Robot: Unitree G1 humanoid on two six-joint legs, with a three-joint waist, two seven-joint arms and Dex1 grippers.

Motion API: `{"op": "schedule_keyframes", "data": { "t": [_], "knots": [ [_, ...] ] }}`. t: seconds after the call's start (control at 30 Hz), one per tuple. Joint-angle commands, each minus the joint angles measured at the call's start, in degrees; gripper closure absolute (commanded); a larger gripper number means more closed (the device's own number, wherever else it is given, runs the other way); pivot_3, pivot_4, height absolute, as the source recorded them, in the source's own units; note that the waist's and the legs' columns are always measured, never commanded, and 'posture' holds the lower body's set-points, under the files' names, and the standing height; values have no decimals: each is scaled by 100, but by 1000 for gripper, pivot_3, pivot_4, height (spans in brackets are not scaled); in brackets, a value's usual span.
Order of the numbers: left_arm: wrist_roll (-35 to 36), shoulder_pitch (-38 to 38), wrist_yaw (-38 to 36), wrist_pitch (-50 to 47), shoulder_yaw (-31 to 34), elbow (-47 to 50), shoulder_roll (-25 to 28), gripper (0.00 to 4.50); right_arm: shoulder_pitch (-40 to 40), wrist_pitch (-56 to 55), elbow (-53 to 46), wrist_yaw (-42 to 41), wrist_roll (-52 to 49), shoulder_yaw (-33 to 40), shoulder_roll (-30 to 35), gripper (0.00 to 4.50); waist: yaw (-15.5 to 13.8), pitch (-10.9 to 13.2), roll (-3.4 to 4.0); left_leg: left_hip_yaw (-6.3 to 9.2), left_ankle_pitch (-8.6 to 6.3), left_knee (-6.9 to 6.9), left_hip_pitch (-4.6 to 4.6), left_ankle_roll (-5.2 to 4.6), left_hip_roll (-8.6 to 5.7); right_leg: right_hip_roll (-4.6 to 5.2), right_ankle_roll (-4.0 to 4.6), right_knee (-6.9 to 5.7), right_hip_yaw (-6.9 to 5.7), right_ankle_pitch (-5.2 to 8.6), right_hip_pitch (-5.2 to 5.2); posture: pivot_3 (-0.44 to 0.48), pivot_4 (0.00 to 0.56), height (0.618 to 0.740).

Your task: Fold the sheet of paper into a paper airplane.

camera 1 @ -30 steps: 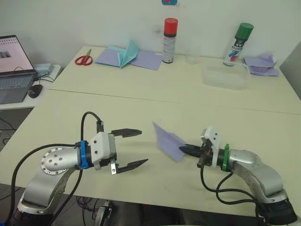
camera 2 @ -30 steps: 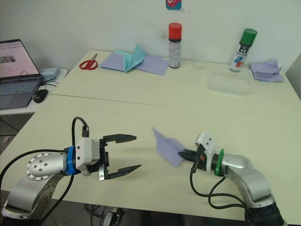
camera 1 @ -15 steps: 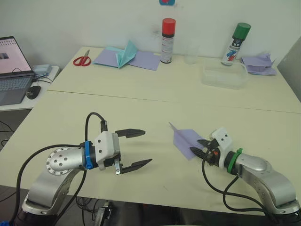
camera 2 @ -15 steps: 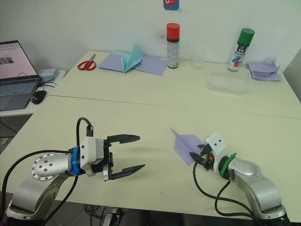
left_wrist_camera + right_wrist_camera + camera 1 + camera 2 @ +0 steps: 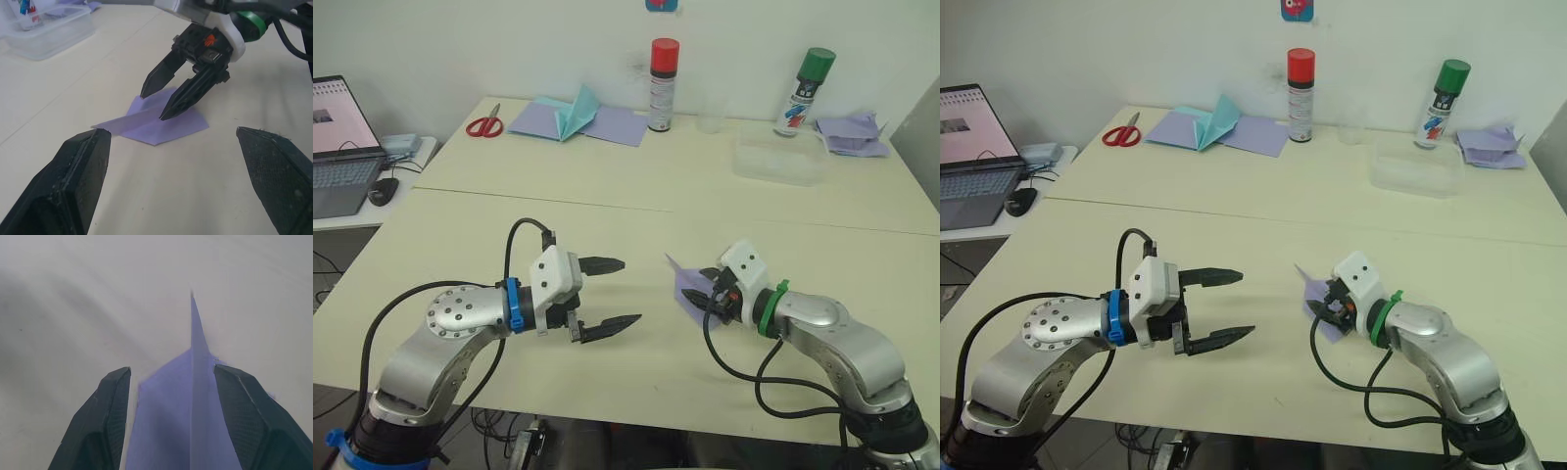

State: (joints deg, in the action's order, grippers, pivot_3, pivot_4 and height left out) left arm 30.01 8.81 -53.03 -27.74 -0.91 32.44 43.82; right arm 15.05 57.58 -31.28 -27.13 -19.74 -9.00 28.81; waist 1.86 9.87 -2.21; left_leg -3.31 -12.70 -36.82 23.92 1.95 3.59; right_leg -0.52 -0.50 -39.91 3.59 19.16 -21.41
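Lying flat on the near half of the table, the paper airplane is pointing its nose away from the right arm, toward the table's far left. The right gripper is standing directly over its rear part: the two black fingers are spread apart, one tip hanging on each side of the centre fold. In the right wrist view the ridge is running up between the fingers, with paper on either side of it, and neither finger is closing on it. Whether the tips are touching the paper cannot be told.

The right arm is reaching in low from the table's near right edge, forearm angled toward the centre. The left gripper is hovering well above the table, well apart from the airplane on its left side, fingers wide open, pointing toward it.

The airplane's tail end is being hidden under the right gripper in the head views.

Along the far edge are sitting red scissors, a teal folded paper, a red-capped spray can, a green-capped spray can and a clear plastic box.
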Motion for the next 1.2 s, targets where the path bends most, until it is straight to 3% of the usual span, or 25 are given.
{"op": "schedule_keyframes", "data": {
  "t": [0.03, 0.13, 0.2, 0.43, 0.53, 0.7, 0.93, 1.2],
  "knots": [
    [-28, 210, 246, -302, -106, 385, 39, 0, 258, 163, -39, -63, 11, -91, 164, 1713, 0, 0, 1, 0, 0, 0, 0, 0, 0, 0, 0, -1, 0, 0, 0, 0, 150, 740],
    [-138, 266, 407, -509, -278, 507, 41, 0, 300, 343, 21, -93, -5, -178, 241, 1713, -1, 0, 0, 3, 0, -1, -1, 0, 1, -1, -2, -2, -1, 1, 1, 0, 150, 740],
    [-157, 140, 394, -525, -325, 552, 60, 0, 252, 319, 91, -138, -6, -221, 258, 2067, -1, 0, 0, 2, 0, -1, -1, 0, 1, -4, -1, -2, 2, 1, 0, 0, 150, 740],
    [-272, -166, 677, -348, -301, 493, -267, 0, 208, -120, 498, -140, 159, -78, 276, 4399, 0, 0, 0, 2, 0, -3, -1, 0, 2, -4, -1, -2, 3, 1, 1, 0, 150, 740],
    [-307, -210, 674, -303, -320, 499, -289, 0, 259, 193, 474, -24, -38, 305, 151, 4461, 1, 0, 0, 1, 0, -4, -2, 0, 2, -4, -3, -2, 5, 1, 1, 0, 150, 740],
    [40, 317, 430, -564, -193, 336, -229, 0, 514, 2114, 125, 844, -331, 2077, -717, 4461, -9, 0, 0, 5, 0, -3, 1, 1, 2, -4, 18, -4, 2, -10, 0, 0, 150, 740],
    [23, 1449, 124, -702, -515, -338, -356, 0, 1055, 2650, 197, 1766, 114, 2747, -1354, 4461, 0, 0, 1, 2, 0, -3, 2, 1, -2, -25, 17, -5, 7, -10, -3, 0, 150, 740],
    [66, 2125, -123, -759, -711, -784, -566, 0, 1325, 2820, 686, 2406, 499, 3069, -2016, 4461, -2, -1, 3, -5, 1, -2, 49, 2, -2, -38, 17, -7, 37, -10, -51, 0, 150, 740]
  ]
}}
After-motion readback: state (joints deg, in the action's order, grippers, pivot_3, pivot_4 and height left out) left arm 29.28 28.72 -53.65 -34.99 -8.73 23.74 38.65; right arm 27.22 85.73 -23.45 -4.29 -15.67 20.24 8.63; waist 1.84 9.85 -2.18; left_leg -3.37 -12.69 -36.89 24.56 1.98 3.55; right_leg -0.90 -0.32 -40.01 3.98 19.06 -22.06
